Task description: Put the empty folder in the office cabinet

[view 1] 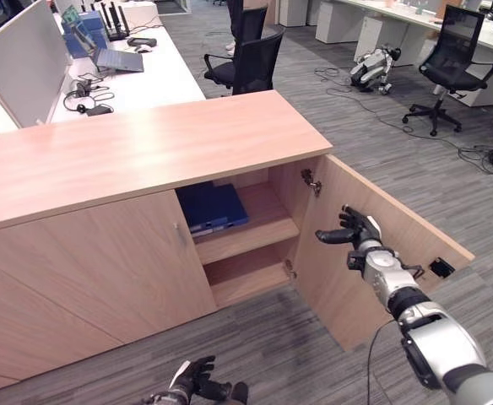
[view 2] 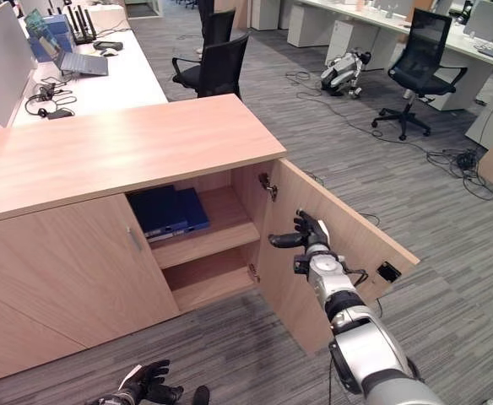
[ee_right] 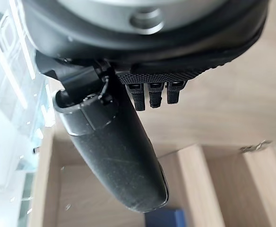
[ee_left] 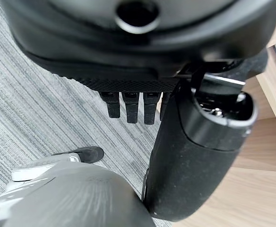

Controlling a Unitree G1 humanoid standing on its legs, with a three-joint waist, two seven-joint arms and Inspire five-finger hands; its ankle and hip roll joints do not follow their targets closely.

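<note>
A dark blue folder point(view 1: 213, 207) lies flat on the upper shelf of the wooden office cabinet point(view 1: 145, 143), whose right door point(view 1: 335, 291) is swung wide open. My right hand point(view 1: 358, 229) is at the inner face of that door near its top edge, fingers straight against the wood and thumb point(ee_right: 114, 156) sticking out towards the shelves; it holds nothing. A corner of the blue folder point(ee_right: 164, 218) shows past the thumb in the right wrist view. My left hand point(view 1: 192, 380) hangs low over the carpet in front of the cabinet, fingers relaxed and holding nothing.
The cabinet's left door point(view 1: 86, 278) is closed. Behind the cabinet stands a white desk point(view 1: 158, 72) with a laptop and headset, and a black office chair point(view 1: 246, 63). On the carpet to the right are another chair point(view 1: 449, 63), a small robot dog point(view 1: 373, 67) and loose cables point(view 1: 483, 156).
</note>
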